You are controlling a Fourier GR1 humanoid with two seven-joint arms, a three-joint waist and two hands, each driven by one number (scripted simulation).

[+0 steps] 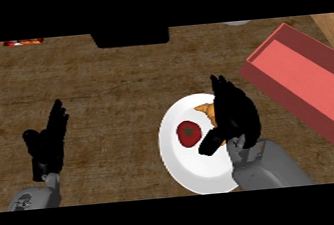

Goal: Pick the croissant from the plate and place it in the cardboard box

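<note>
Red-walled and open at the top, the cardboard box [308, 79] lies just right of the white plate [175, 154], a short carry away. The right hand [233, 113] hangs over the plate with fingers straight, holding nothing, half covering the croissant [205, 110] beside a tomato [190, 134]. The left hand [48, 140] rests open at lower left.

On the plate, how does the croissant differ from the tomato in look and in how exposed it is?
The croissant is golden-orange and elongated; the tomato is red and round with a green stem mark. The croissant lies toward the plate's far side and is partly hidden by the right hand over it; the tomato lies nearer the middle and shows fully, with only the thumb reaching beside it. Both rest on the white plate.
</note>
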